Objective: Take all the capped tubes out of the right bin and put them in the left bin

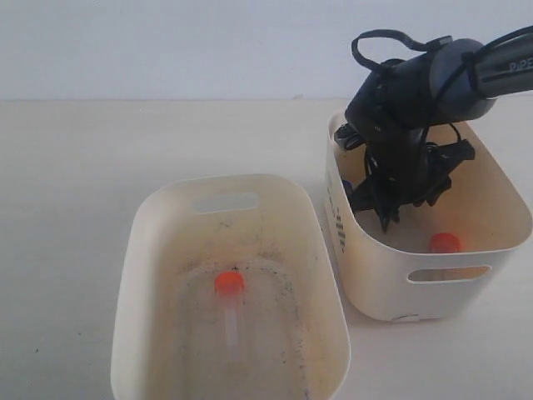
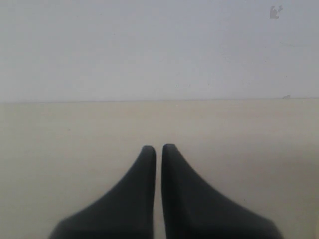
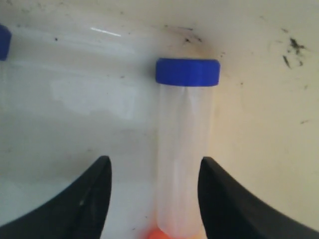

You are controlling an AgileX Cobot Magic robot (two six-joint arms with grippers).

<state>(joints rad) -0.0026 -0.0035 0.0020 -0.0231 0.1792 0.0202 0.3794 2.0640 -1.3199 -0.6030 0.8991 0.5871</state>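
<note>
My right gripper (image 1: 387, 218) reaches down into the right bin (image 1: 376, 275). In the right wrist view it (image 3: 155, 160) is open, with a clear tube with a dark blue cap (image 3: 185, 144) lying between its fingers, closer to one finger (image 3: 219, 194); no contact shows. A second blue cap (image 3: 3, 42) shows at the frame edge. An orange cap (image 1: 445, 242) lies near the right bin's front wall. The left bin (image 1: 141, 250) holds one orange-capped tube (image 1: 230, 300) on its grimy floor. My left gripper (image 2: 158, 147) is shut and empty over bare table, out of the exterior view.
The two bins stand side by side on a pale tabletop (image 1: 75, 167) with a plain wall behind. The right arm (image 1: 433, 79) hangs over the right bin's back rim. An orange blur (image 3: 159, 233) sits at the tube's lower end in the right wrist view.
</note>
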